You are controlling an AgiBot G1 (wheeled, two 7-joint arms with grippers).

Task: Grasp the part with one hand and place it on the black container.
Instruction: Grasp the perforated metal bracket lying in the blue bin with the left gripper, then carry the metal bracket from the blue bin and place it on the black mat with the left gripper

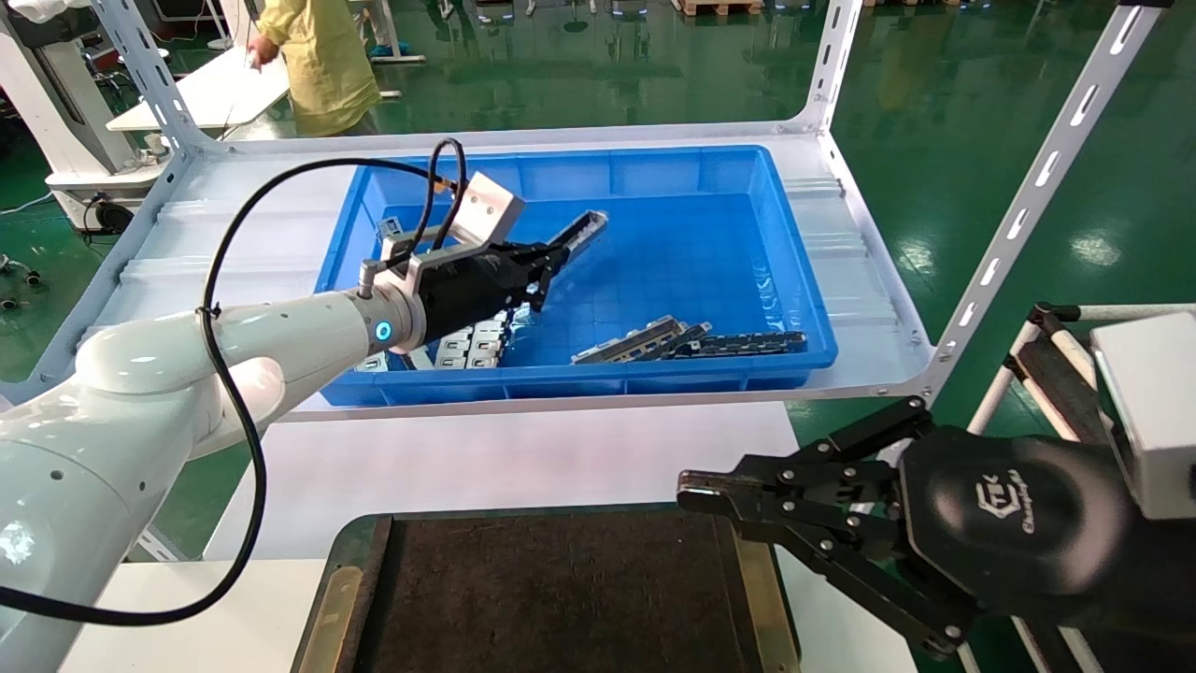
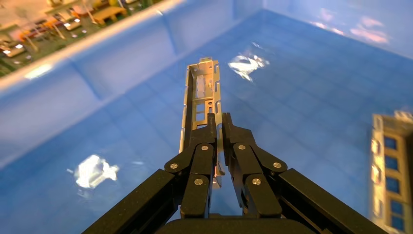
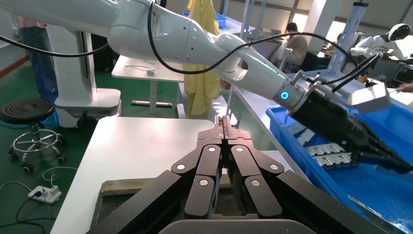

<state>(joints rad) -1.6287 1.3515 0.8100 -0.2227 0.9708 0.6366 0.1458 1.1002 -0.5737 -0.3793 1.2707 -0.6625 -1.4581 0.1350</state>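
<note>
1. One part (image 1: 581,233) is up off the floor of the blue bin (image 1: 804,308); the left gripper (image 1: 551,264) pinches its near end, and the bracket sticks out toward two o'clock, tilted, its far tip above the bin's middle; in the left wrist view the fingers (image 2: 210,131) clamp one wall of the channel near its end, not its middle.
2. The right gripper (image 1: 710,495) hangs at four o'clock, beside the right edge of the black container (image 1: 561,598), its jaws pressed together on nothing; it looks parked.
3. The black container lies bare at six o'clock, well apart from the bin, on the white table (image 1: 486,458); the carry toward it is, I judge, the step in hand.
4. More brackets (image 1: 645,341) and a dark strip (image 1: 757,343) lie along the bin's near wall at five o'clock; flat slotted plates (image 1: 472,344) sit under the left wrist.
5. The risks, as I see them: an end grip on one thin wall leaves a long overhang, so the part could swing or slip out on a quick turn; a low path back could catch the tip on the bin's near rim; the parked right gripper stands close to the tray's right edge, so a wide swing could clip it; a release from too high could bounce the bracket off the shallow tray.
</note>
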